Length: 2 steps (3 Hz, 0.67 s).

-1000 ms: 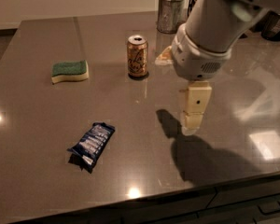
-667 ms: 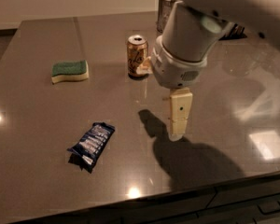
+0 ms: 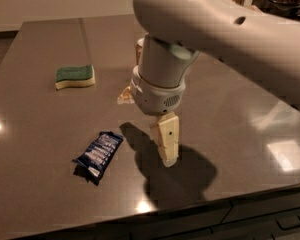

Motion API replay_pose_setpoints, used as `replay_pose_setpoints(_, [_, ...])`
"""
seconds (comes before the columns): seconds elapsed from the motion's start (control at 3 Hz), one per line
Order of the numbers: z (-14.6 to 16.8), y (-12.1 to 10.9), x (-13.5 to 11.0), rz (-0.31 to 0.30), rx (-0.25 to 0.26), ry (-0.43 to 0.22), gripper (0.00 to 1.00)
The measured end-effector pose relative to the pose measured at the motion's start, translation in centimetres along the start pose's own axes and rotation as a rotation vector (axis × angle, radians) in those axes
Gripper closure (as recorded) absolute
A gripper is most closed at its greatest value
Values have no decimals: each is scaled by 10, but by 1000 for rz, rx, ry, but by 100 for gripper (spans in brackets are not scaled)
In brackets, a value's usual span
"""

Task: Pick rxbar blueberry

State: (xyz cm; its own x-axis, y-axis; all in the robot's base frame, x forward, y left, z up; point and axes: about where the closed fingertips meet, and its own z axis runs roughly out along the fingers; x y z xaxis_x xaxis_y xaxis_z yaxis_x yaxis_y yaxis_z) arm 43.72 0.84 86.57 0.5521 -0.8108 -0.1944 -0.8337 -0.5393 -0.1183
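The cream-coloured tool (image 3: 166, 143) hangs from the bulky white arm (image 3: 162, 79) just above the glossy grey-brown worktop (image 3: 45, 129); it is released; near it, to the left, the shiny dark-blue rxbar blueberry (image 3: 99, 155) lies flat and untouched on the worktop; further back left rests a green-and-yellow sponge (image 3: 75, 77).

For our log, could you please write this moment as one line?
gripper: beside rxbar blueberry, apart | bar: lying on table
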Motion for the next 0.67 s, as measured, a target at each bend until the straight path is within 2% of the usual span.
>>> replay_pose_setpoints(0.67, [38,0,-62,-147,-65,-50,0])
